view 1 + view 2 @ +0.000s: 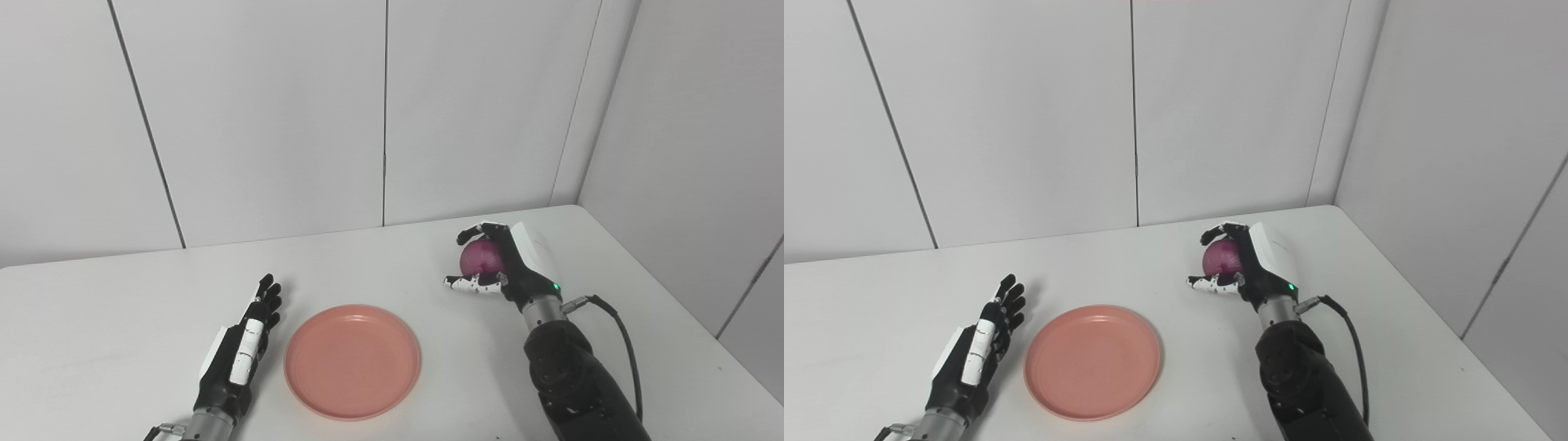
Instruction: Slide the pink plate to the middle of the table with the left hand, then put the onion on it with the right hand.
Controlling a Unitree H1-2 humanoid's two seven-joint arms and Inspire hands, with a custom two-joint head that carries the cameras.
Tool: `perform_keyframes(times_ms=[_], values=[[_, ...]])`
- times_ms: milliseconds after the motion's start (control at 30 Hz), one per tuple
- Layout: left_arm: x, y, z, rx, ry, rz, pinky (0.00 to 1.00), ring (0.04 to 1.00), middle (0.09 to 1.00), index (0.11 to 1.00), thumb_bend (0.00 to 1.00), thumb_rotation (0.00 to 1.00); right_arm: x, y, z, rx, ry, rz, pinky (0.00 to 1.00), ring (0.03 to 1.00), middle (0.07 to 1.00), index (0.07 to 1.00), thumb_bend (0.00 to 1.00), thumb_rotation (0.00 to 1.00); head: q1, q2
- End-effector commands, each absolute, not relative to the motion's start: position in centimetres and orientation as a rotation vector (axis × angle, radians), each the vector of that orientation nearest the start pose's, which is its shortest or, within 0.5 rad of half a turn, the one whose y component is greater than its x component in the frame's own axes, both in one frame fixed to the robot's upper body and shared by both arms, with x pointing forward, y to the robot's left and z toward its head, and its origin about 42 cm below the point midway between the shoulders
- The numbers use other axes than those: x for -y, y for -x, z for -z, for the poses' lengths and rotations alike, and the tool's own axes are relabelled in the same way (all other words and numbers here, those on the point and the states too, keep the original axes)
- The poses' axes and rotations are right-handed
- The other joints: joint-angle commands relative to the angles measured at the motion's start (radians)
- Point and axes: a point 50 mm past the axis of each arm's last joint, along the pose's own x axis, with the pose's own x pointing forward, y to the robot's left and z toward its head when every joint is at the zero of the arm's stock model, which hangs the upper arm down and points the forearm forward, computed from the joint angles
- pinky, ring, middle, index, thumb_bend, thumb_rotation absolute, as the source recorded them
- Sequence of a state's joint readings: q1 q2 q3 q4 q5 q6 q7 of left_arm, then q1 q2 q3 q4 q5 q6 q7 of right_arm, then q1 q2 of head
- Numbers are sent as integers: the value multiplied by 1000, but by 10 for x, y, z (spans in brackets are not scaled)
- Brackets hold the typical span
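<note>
The pink plate lies flat on the white table, near the front and a little left of the middle. My left hand rests just left of the plate with its fingers straight and apart, holding nothing and not touching the rim. To the right and farther back, my right hand curls around the purple onion, fingers over its top and thumb under its front. Whether the onion still touches the table is hidden by the hand.
White wall panels stand close behind the table and along its right side. A black cable loops off the right wrist. The table's right edge runs diagonally past the right forearm.
</note>
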State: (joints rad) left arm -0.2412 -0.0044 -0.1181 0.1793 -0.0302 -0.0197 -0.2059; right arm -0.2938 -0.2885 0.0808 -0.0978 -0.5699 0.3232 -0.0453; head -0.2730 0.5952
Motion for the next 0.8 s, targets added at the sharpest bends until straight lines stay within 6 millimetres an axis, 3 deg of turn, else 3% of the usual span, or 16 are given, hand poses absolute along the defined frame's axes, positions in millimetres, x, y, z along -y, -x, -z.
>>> perform_keyframes(times_ms=[0,467,600,767], values=[[-139,-360,-144,159,5,388,1000,1000,1000,1000,781,1000,257,-368,-228,259,831,128,280,391,516,553,519,0,10,2],[-133,-359,-146,167,-6,379,1000,1000,1000,998,775,1000,205,-366,-209,254,747,-94,320,395,525,565,518,0,42,5],[-132,-359,-147,173,-1,377,1000,1000,1000,994,768,1000,194,-366,-202,281,747,-143,395,404,491,540,509,0,47,7],[-129,-358,-147,174,6,384,1000,1000,1000,995,754,1000,182,-363,-197,293,740,-197,407,410,490,538,508,0,77,10]])
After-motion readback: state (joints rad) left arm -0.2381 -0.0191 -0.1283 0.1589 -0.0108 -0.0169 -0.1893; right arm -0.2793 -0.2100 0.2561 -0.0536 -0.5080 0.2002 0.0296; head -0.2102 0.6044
